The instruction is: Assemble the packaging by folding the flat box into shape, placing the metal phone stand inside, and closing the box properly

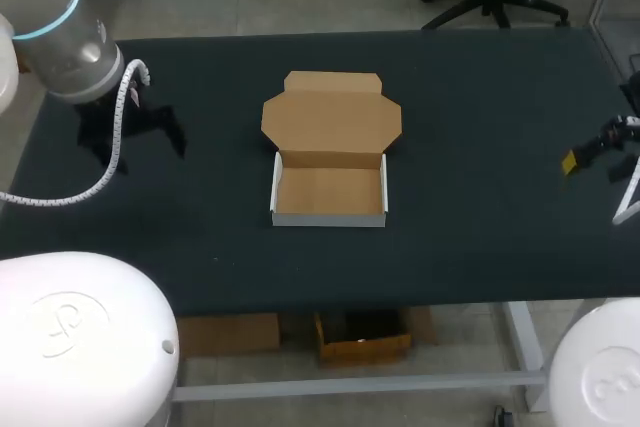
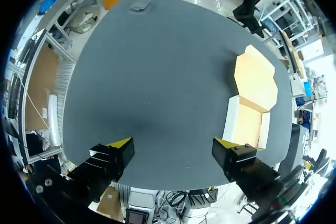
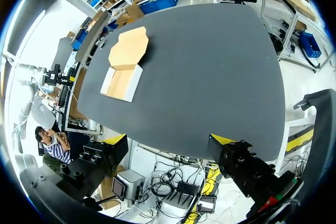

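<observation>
Showed box (image 1: 329, 192) open mid-frame, left gripper (image 2: 173, 144) and right gripper (image 3: 169, 140) spread, empty; needed stand laid flat inside.

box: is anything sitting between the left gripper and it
Nothing visible does. In the left wrist view only bare dark table lies between the open left gripper and the box, which sits just ahead of one finger with its lid open. The head view shows the same gap.
</observation>
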